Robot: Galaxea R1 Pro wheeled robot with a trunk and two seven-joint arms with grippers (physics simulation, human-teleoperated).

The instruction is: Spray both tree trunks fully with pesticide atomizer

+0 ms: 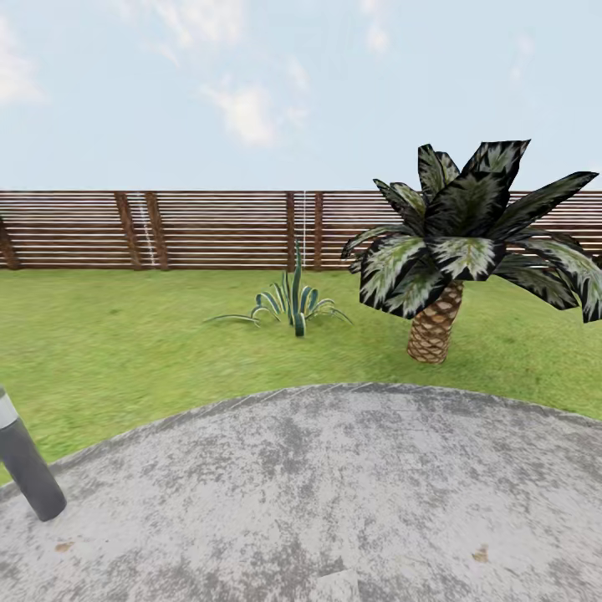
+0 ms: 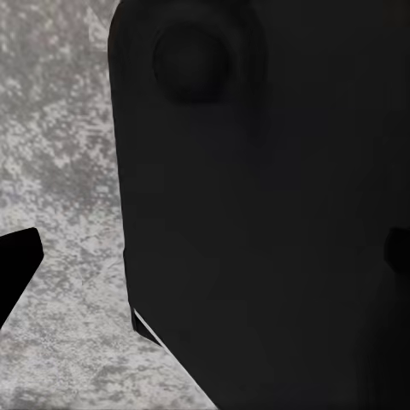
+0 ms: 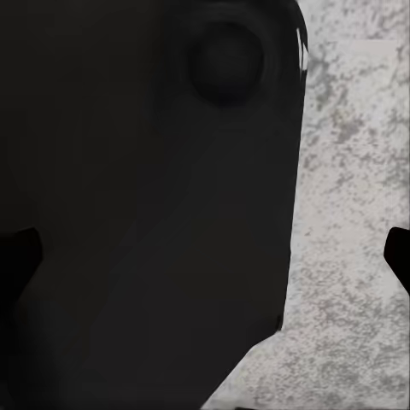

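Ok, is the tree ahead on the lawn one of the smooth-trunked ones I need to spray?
No, the palm on the grass has a scaly, diamond-patterned brown trunk, not a smooth grey one.

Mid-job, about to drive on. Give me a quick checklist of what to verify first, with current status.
1. Sprayer in sight: not ok, none in the pictures.
2. Smooth-trunk tree ahead: not ok; a scaly palm stands on the lawn.
3. Paving ahead free: ok.
4. Post at left: not ok, close, steer off.
5. Fence far off: ok.
6. Left tool, right tool open: cannot tell.
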